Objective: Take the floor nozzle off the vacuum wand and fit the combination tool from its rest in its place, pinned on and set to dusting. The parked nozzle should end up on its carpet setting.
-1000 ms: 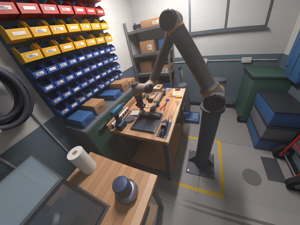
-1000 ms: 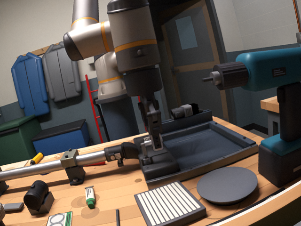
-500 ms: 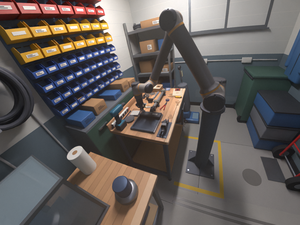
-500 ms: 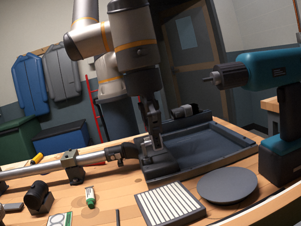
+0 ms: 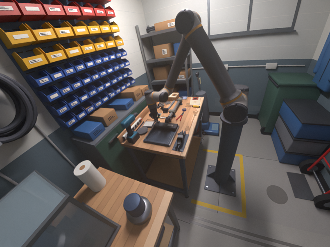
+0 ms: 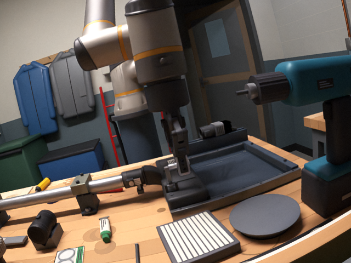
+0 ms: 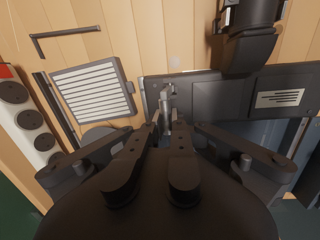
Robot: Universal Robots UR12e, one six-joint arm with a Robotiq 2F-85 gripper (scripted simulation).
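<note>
A small grey lever (image 7: 165,108) stands up from the left end of the floor nozzle (image 7: 227,95) (image 6: 184,184). My gripper (image 7: 165,117) (image 6: 181,167) comes down from above and is closed on this lever. The dark nozzle sits at the left edge of the parking tray (image 6: 238,167), and its neck joins the metal vacuum wand (image 6: 56,192). The wand lies level in a clamp block (image 6: 83,192), running left along the bench. The combination tool (image 6: 215,128) lies on its rest beyond the tray.
A teal drill (image 6: 320,119) stands in its dock at the right. A ribbed filter (image 6: 198,236) and a grey disc (image 6: 265,213) lie on the front of the bench. A power strip (image 7: 25,116) lies along the bench's left edge. A small tube (image 6: 105,225) lies in front of the wand.
</note>
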